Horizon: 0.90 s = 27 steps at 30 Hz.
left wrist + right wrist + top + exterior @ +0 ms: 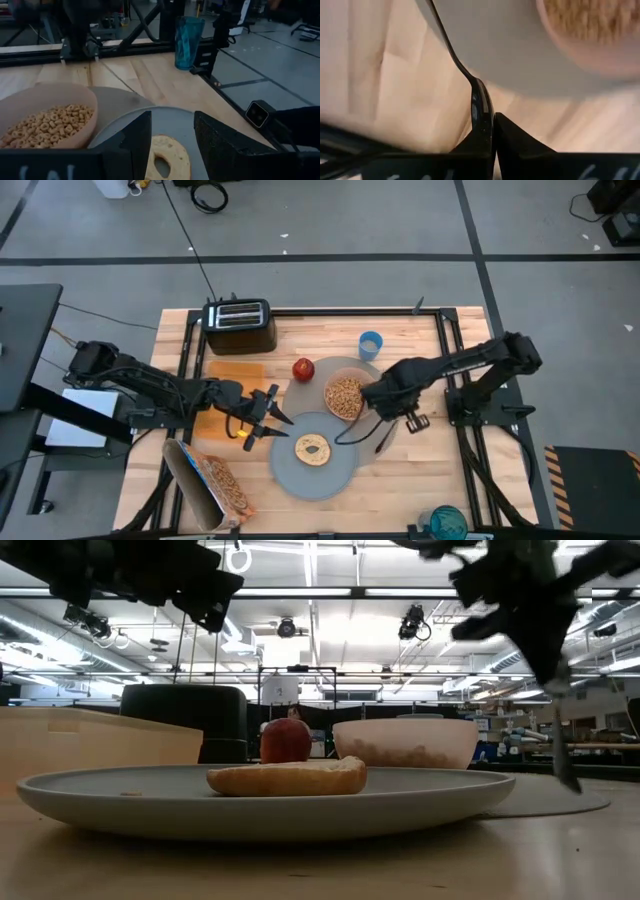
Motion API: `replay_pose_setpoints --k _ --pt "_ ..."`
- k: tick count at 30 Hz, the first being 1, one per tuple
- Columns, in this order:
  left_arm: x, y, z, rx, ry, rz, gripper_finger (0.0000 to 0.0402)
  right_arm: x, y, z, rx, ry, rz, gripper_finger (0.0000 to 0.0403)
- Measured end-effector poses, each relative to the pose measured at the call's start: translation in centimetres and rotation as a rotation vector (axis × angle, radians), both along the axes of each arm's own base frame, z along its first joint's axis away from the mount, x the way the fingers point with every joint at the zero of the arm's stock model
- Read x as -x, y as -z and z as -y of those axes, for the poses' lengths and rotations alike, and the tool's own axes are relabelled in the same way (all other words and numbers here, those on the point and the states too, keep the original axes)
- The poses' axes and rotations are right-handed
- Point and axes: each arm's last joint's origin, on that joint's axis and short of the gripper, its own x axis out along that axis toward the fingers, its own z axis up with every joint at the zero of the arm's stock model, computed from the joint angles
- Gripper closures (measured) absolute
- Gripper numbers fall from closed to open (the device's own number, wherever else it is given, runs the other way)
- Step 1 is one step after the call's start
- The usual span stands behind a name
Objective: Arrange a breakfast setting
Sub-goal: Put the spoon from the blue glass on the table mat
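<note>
A grey plate (300,480) lies at the table's near middle with a bagel (312,448) flat on it. Its far edge overlaps the round grey-tan mat (378,375). The pink bowl (400,735), with cereal in it, stands on the mat. A red apple (303,368) and a small blue cup (370,345) stand beyond it. My left gripper (172,130) is open and raised over the plate's left edge, its fingers either side of the bagel (167,157) in its wrist view. My right gripper (395,418) is shut on a dark spoon (451,47) right of the bowl. My right gripper pinches the spoon near its upper end (479,102) between its two fingers, coming from above and pointing down. The spoon hangs below the fingers, nearly upright, its lower end (567,775) just above the mat's right edge. I cannot tell which end of the spoon is held.
A black toaster (240,325) stands at the far left edge with an orange board (235,370) in front of it. A cereal box (210,485) lies at the near left corner. A teal cup (447,522) stands at the near right corner.
</note>
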Motion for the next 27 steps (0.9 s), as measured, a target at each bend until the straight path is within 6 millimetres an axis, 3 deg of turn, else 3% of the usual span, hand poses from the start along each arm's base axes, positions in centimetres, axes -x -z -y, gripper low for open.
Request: replay_pose_setpoints --k 4,10,15,22,27 --pt "0.0 -0.2 0.0 0.004 0.0 0.02 0.0246 -0.5 2.6 1.7 -0.082 -0.097 0.098 0.039" --pt "-0.1 -0.6 -0.2 0.008 -0.029 0.06 0.0246 0.2 4.7 4.5 -0.116 -0.207 0.087 0.0391" --pt "-0.2 -0.8 -0.6 0.03 -0.086 0.076 0.0246 0.1 4.6 5.9 -0.117 -0.32 0.106 0.0391" --pt "-0.3 -0.9 -1.0 0.028 -0.126 0.084 0.0246 -0.6 2.2 6.2 -0.203 -0.393 0.155 0.0391" --pt "-0.3 -0.9 -1.0 0.033 -0.131 0.082 0.0246 0.2 3.1 7.6 -0.173 -0.459 0.105 0.0391"
